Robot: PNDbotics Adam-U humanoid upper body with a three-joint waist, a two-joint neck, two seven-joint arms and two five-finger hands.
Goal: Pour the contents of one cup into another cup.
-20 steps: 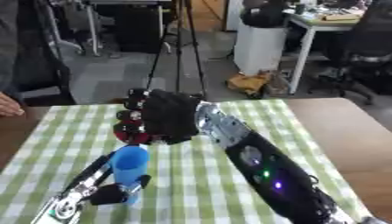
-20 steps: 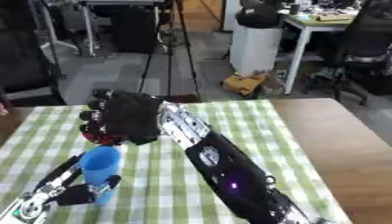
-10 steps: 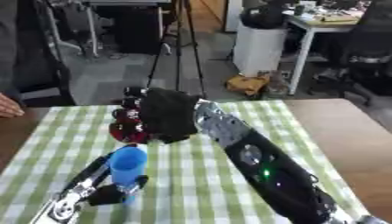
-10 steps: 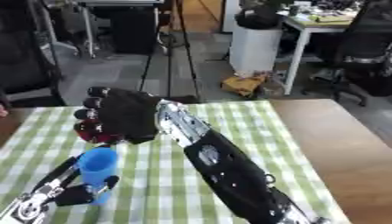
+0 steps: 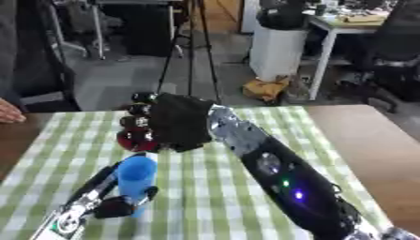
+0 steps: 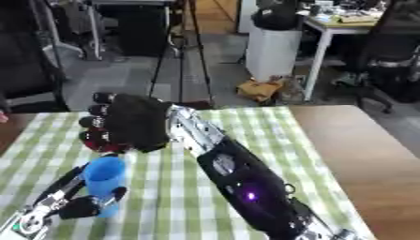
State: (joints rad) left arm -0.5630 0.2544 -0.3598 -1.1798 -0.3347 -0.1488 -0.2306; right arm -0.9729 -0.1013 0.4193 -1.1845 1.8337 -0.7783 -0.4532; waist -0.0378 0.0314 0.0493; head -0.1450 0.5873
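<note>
A dark red cup (image 5: 134, 139) is held above the green checked cloth, just past the far side of a blue cup. My right hand (image 5: 179, 123) is shut on it, with black fingers curled round its top and side, so most of the cup is hidden. The right arm runs in from the lower right. The blue cup (image 5: 137, 172) stands upright near the lower left, and my left hand (image 5: 113, 206) is shut on its lower part. The contents of either cup do not show.
The green checked cloth (image 5: 205, 197) covers the left and middle of the table, and bare brown wood (image 5: 369, 145) lies to the right. Beyond the far edge stand a tripod (image 5: 190, 56) and a white bin (image 5: 279, 51).
My right hand with the red cup has edged slightly to the left. The blue cup and my left hand have stayed where they were.
</note>
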